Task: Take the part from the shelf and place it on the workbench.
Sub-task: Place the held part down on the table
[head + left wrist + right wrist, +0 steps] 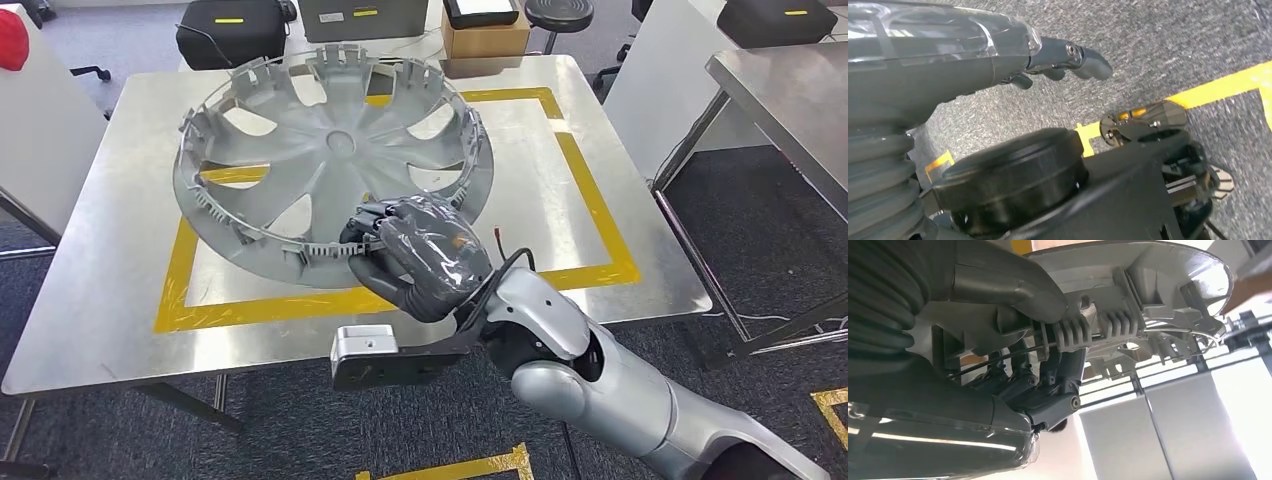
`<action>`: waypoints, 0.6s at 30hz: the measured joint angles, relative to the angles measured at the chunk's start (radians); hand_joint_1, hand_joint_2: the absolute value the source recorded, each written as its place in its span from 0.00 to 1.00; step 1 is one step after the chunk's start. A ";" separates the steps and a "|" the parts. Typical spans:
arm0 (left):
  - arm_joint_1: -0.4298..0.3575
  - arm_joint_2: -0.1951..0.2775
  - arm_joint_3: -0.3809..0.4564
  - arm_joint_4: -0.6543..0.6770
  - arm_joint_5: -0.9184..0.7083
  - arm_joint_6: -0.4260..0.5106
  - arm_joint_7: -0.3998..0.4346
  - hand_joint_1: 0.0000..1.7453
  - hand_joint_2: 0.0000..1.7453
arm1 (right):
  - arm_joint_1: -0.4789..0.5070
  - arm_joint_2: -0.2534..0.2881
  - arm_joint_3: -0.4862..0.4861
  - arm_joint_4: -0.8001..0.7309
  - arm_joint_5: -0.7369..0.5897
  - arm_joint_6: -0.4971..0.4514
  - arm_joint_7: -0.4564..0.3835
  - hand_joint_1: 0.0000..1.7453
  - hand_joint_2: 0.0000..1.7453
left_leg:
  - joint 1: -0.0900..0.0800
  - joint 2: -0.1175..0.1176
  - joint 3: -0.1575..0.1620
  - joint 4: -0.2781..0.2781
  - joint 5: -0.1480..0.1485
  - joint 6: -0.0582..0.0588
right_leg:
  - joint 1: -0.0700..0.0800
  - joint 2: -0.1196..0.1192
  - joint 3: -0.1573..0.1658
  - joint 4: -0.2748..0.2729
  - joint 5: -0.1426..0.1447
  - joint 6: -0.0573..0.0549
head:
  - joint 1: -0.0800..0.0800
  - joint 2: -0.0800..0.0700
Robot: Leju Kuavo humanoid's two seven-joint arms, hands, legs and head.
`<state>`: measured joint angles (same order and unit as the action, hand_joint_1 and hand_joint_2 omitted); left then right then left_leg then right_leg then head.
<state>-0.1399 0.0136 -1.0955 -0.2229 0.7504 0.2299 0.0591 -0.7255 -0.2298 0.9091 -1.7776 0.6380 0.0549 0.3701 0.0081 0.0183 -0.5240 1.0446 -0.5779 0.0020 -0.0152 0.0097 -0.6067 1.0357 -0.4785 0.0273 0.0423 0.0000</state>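
The right robot hand [415, 255] pinches the near rim of a grey hubcap [330, 160], tilting it above the counter [110, 300] for set-down inside the yellow tape square [590, 190].

silver arm [640, 400]; dark grey robot hand [420, 255] | clear film; black cable

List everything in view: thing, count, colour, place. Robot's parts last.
hubcap: one, silver-grey, tilted over the workbench, near rim held.
workbench: one, bare metal, centre.
tape square: one, yellow, on the workbench.
cases: two, black, beyond the workbench.
cardboard box: one, brown, beyond the far edge.
stool: one, black, behind.
side table: one, metal, right.
right hand: one, grey, grips the hubcap's rim.
left hand: one, grey, hangs over grey carpet.
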 joint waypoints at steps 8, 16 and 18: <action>-0.016 -0.006 -0.010 0.000 -0.022 -0.013 0.017 0.00 1.00 | -0.075 0.091 0.102 0.216 -0.011 0.055 -0.009 1.00 1.00 | 0.000 0.001 0.000 0.000 0.000 0.000 | 0.000 0.001 0.000 0.000 0.000 0.000 | -0.001 0.000; -0.021 -0.010 -0.024 0.000 -0.038 -0.024 0.030 0.00 1.00 | -0.109 0.159 0.164 0.425 -0.020 0.056 -0.028 1.00 1.00 | 0.000 0.000 0.002 0.000 0.000 0.000 | 0.000 0.001 0.000 0.000 0.000 0.000 | 0.000 0.000; -0.021 -0.010 -0.027 0.000 -0.041 -0.025 0.033 0.00 1.00 | -0.117 0.170 0.176 0.465 -0.022 0.054 -0.028 1.00 1.00 | 0.000 -0.001 0.002 0.000 0.000 0.000 | 0.000 0.001 0.000 0.000 0.000 0.000 | 0.000 0.000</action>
<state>-0.1610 0.0036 -1.1228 -0.2232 0.7092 0.2045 0.0917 -0.8424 -0.0593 1.0853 -1.3121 0.6160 0.1092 0.3420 0.0080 0.0178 -0.5223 1.0446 -0.5779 0.0020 -0.0153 0.0105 -0.6067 1.0352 -0.4783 0.0272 0.0423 0.0000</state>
